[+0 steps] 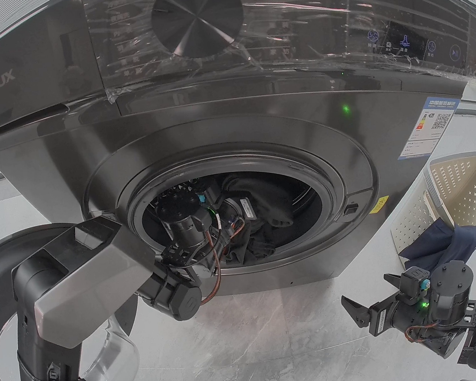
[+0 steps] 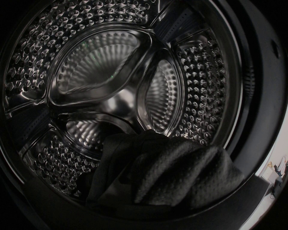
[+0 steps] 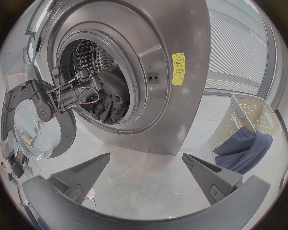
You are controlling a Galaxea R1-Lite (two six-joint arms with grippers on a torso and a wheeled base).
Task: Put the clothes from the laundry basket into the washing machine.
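Dark clothes (image 1: 263, 211) heaped at front lip inside washing machine (image 1: 299, 130) drum. Left gripper (image 1: 234, 214) in opening beside heap; nearly closed. Navy garment (image 1: 442, 244) hanging over laundry basket (image 1: 466, 179) rim. Right gripper (image 1: 358, 313) spread wide, empty, near basket. Risk: heap sits at lip, so could catch on left gripper and drag out on withdrawal.

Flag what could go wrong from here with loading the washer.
1. The dark garment is piled at the front edge of the washing machine opening, beside the left arm and its loose cables; pulling the arm back might snag it and drag it out.
2. The navy garment hangs over the laundry basket rim; a pull from the open right gripper could tip the basket.
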